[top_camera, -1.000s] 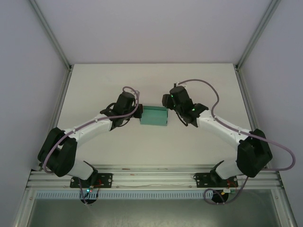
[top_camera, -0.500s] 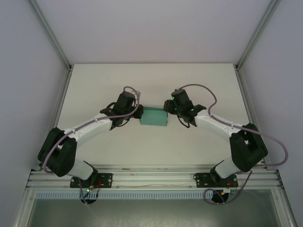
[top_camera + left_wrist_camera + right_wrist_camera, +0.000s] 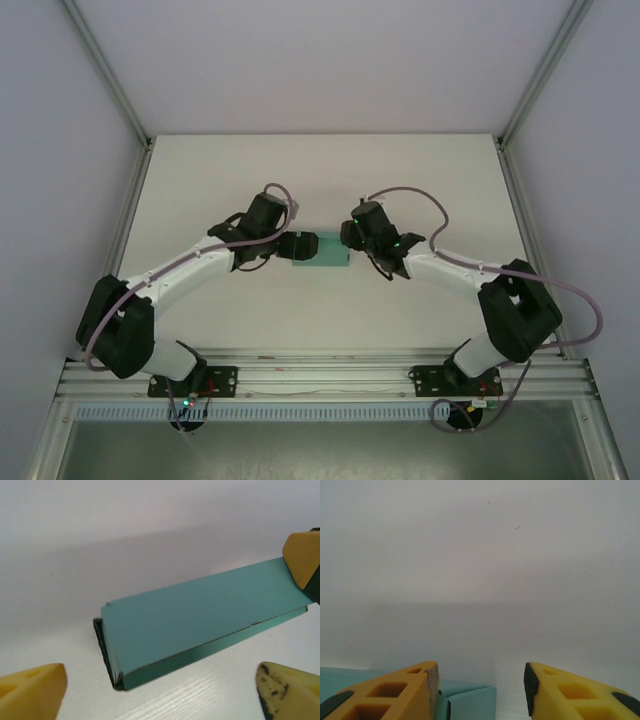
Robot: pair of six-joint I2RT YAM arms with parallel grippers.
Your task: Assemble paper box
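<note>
On the table point(image 3: 300, 180), between 2 grippers: teal paper box point(image 3: 200, 615) lying flat.
Left gripper point(image 3: 161, 672) spread wide, clear of box; right gripper point(image 3: 480, 666) half-spread, clasping nothing, 1 finger point(image 3: 302, 555) at box's far end.

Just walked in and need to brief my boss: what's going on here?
The teal paper box being assembled lies flat on the table between two pincers. The left pincer stands wide open at one end, gripping nothing. The right pincer, jaws apart, sits at the other end, one finger apparently resting on the box.
</note>
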